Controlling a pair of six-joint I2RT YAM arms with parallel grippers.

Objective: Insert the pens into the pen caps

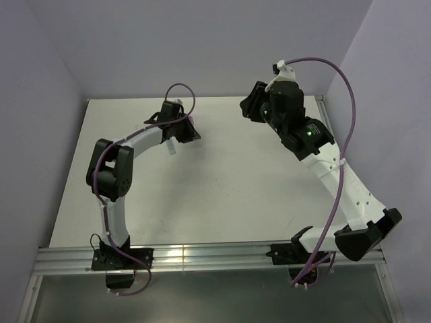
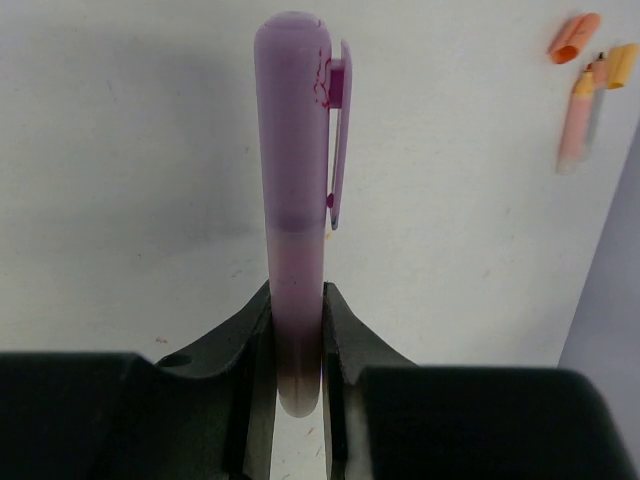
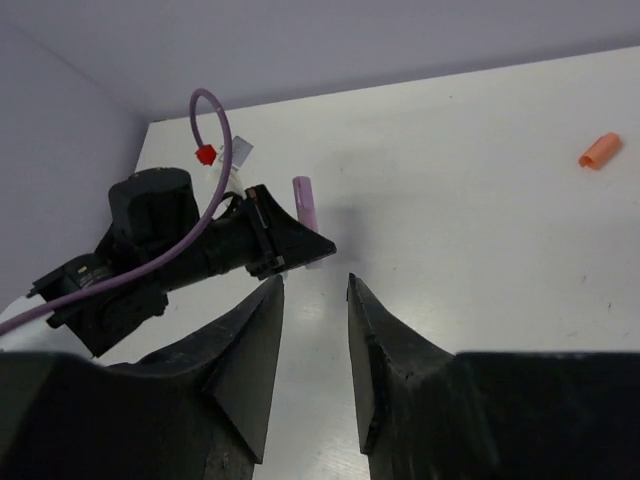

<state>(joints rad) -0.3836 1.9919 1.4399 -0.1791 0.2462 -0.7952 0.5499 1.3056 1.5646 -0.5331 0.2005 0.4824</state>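
My left gripper [image 2: 297, 300] is shut on the pale lower body of a purple pen [image 2: 296, 150]. A solid purple cap with a clip covers the pen's upper end. The pen points away from the jaws over the white table. My right gripper [image 3: 315, 285] is open and empty, held above the table and facing the left gripper [image 3: 285, 245]; the purple pen [image 3: 304, 203] shows there too. An orange cap [image 2: 574, 37] lies far right, also in the right wrist view [image 3: 600, 150]. A pale peach pen [image 2: 576, 125] lies beside a yellow-orange cap [image 2: 621, 65].
In the top view the left gripper [image 1: 187, 126] and right gripper [image 1: 250, 106] both sit near the back of the white table [image 1: 222, 188]. Lilac walls close in the back and sides. A metal rail [image 1: 202, 256] runs along the near edge.
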